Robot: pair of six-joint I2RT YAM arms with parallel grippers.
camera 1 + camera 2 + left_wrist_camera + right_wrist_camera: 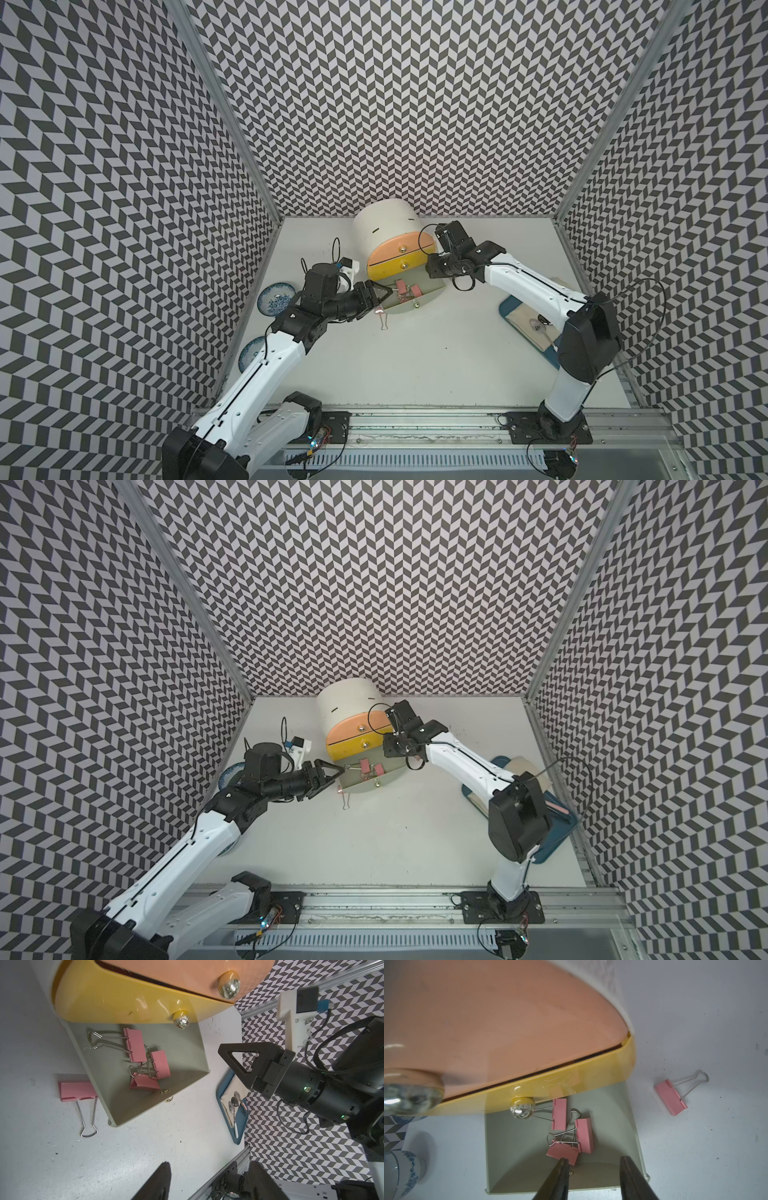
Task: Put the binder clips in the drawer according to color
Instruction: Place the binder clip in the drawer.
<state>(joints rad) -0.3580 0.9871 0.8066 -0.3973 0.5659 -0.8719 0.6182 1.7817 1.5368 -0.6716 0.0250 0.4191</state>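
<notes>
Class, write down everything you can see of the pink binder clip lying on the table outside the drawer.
The pink binder clip has a folded, metal-looking pink body and thin silver wire loop handles stretched out from one long edge. It lies flat on the white table, beside the open grey-green drawer, apart from it. Nothing holds it.

Glossy plastic drawer [116, 1001]; matt tabletop [145, 1147]

left gripper [209, 1180] sat jaws apart, nothing between them, left arm [266, 365] stretched out low behind it, right gripper [593, 1176] likewise spread and empty, pointed down, right arm [523, 282] bent behind it
</notes>
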